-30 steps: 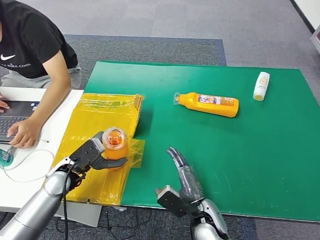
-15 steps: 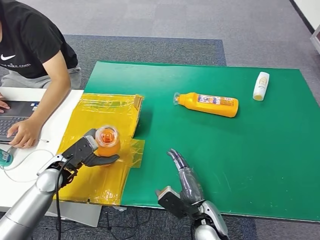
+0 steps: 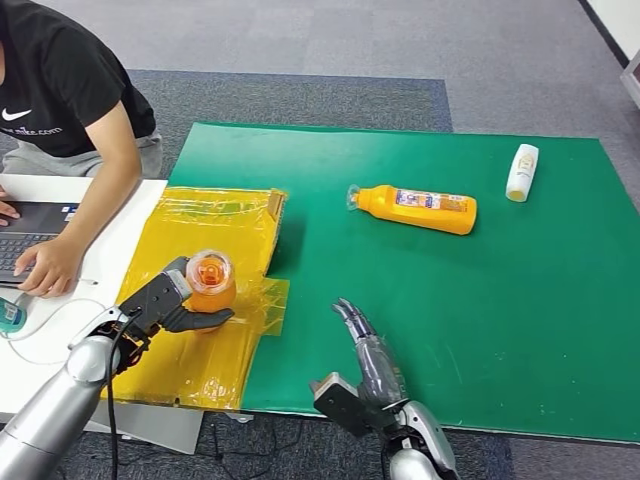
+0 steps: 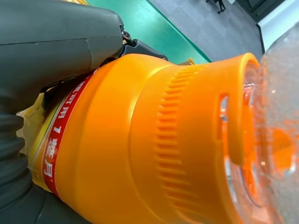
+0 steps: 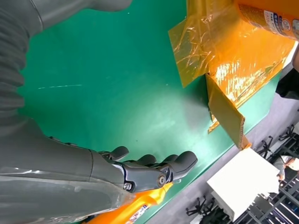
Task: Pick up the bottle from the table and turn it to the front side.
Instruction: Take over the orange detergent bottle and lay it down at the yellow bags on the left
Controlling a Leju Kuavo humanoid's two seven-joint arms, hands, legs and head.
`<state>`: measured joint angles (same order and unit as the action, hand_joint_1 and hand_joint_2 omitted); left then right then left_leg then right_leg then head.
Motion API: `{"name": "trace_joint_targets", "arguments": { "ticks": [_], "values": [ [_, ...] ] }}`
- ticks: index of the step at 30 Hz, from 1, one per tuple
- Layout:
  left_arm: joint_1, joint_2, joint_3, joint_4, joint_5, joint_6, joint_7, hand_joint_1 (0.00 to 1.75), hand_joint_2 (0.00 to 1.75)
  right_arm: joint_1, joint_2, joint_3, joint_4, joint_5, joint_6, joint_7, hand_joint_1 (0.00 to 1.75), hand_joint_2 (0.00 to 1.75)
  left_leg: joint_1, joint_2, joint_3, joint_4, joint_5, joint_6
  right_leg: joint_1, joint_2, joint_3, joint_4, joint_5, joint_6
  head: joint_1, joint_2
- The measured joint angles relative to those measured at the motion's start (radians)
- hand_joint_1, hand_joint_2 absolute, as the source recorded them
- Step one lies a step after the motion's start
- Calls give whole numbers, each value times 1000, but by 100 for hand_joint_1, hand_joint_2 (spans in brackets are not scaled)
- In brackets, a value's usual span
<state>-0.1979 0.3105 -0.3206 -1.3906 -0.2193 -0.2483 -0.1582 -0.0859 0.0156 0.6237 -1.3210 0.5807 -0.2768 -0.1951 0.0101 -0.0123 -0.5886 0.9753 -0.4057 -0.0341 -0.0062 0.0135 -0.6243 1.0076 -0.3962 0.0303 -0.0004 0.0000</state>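
left hand [image 3: 167, 301] gripping orange bottle [image 3: 210, 282] upright, clear cap toward camera, over yellow sheet [image 3: 198, 222] | right hand [image 3: 373, 370] fingers spread, holding nothing, well apart above green mat [image 3: 483, 300]

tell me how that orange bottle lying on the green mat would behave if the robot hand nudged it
The orange bottle lies on its side on the green mat, so a sideways nudge would probably set it rolling. It tapers toward the clear cap, so it may curve rather than roll straight. The glossy plastic looks stiff but possibly slippery to hold.

Green table [image 3: 528, 330] bears yellow sheet [image 3: 204, 230]; orange bottle [image 3: 419, 209]; white bottle [image 3: 522, 171].
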Motion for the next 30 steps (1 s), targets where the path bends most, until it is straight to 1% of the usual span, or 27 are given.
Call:
{"name": "trace_joint_targets", "arguments": {
  "ticks": [21,30],
  "values": [
    [-18,-8,-20,19,-33,-5,14,175,175,-11,12,0,20,1,30,17,0,175,0,0,1,0,0,0,0,0,2,0,0,0,0,0],
    [-29,-16,-30,35,-56,13,25,175,175,-18,16,3,33,0,39,19,0,175,0,0,3,0,0,0,0,0,4,0,1,-1,0,0]
  ]
}}
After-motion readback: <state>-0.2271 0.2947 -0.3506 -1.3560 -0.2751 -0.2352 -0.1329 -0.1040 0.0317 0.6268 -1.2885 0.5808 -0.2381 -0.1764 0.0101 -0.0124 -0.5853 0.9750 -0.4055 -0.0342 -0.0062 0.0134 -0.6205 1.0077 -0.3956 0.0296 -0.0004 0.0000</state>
